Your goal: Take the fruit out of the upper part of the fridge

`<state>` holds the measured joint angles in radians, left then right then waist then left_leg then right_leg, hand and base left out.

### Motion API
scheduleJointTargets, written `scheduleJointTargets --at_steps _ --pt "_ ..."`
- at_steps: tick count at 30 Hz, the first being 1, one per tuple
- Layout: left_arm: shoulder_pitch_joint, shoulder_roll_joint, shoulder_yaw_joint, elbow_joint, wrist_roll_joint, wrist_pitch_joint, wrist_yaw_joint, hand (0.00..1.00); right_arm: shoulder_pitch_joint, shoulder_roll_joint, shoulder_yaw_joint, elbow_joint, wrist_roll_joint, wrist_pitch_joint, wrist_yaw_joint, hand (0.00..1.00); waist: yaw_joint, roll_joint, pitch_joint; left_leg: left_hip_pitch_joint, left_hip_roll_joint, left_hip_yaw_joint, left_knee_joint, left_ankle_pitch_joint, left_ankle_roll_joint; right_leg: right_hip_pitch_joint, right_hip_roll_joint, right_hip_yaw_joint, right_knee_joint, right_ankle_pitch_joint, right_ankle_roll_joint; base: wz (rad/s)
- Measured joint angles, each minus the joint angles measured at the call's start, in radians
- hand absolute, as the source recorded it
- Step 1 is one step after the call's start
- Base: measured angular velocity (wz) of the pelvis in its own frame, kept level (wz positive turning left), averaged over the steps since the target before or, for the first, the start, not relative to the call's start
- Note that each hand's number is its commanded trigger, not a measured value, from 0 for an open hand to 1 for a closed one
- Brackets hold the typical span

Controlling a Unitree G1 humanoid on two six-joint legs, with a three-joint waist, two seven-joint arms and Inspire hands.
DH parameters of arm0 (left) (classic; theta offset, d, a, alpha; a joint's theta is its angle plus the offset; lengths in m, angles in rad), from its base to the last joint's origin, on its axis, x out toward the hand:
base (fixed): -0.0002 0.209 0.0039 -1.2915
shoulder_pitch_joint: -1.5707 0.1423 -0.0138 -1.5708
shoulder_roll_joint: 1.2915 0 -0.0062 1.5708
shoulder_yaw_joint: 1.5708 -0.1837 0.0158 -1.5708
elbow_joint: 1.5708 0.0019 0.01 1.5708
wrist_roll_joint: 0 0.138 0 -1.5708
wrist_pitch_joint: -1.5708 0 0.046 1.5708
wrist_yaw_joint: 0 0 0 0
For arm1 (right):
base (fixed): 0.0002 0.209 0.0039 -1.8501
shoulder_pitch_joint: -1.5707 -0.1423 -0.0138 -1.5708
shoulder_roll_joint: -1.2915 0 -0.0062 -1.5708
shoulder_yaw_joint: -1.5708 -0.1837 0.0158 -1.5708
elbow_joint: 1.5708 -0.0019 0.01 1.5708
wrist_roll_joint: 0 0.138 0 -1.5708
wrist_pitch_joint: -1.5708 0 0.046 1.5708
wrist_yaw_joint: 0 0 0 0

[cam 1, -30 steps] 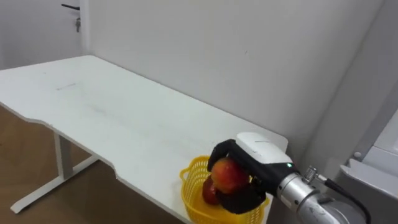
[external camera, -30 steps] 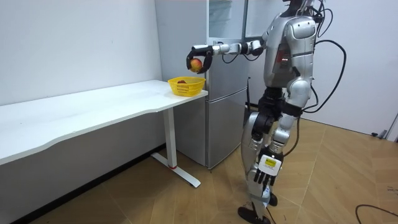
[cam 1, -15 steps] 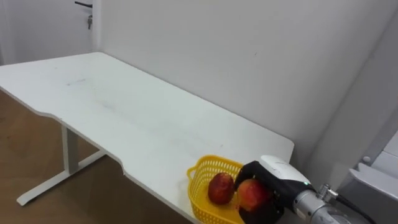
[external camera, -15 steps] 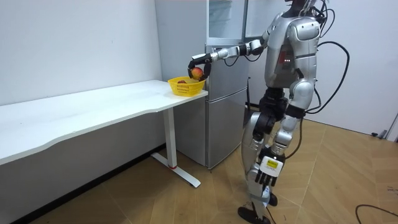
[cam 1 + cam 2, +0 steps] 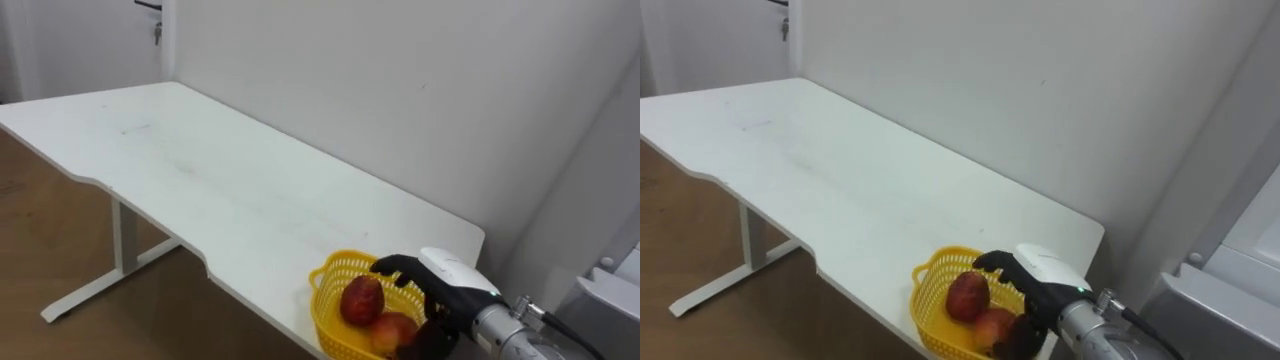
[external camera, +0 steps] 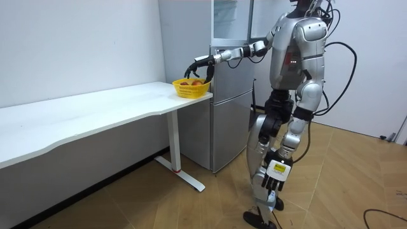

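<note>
A yellow basket (image 5: 327,303) sits at the worktop's (image 5: 200,170) corner, away from the wall and beside the fridge (image 6: 229,114). The apple (image 5: 393,331) lies low in the basket, roundish, so no long axis can be told. A second apple (image 5: 362,299) touches it, standing roughly upright. The right hand (image 5: 435,298) arches over the rim, fingers spread and gripping nothing. The left hand (image 6: 271,186) hangs by the thigh.
</note>
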<state>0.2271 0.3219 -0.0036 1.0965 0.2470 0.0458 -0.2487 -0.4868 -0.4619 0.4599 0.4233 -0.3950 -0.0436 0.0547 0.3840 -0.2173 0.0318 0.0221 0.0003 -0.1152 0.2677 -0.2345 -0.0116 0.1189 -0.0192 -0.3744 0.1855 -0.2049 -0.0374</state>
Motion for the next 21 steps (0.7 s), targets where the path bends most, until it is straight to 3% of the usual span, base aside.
scheduleJointTargets --at_steps 21 --pt "0.009 0.000 -0.002 -0.002 0.000 0.018 0.000 0.00 0.000 0.000 0.000 0.025 0.006 -0.001 -0.010 0.00 0.002 0.006 -0.0050 -0.007 -0.009 -0.026 0.003 0.000 0.000 0.008 -0.004 -0.016 0.000 0.000 0.000 0.02"
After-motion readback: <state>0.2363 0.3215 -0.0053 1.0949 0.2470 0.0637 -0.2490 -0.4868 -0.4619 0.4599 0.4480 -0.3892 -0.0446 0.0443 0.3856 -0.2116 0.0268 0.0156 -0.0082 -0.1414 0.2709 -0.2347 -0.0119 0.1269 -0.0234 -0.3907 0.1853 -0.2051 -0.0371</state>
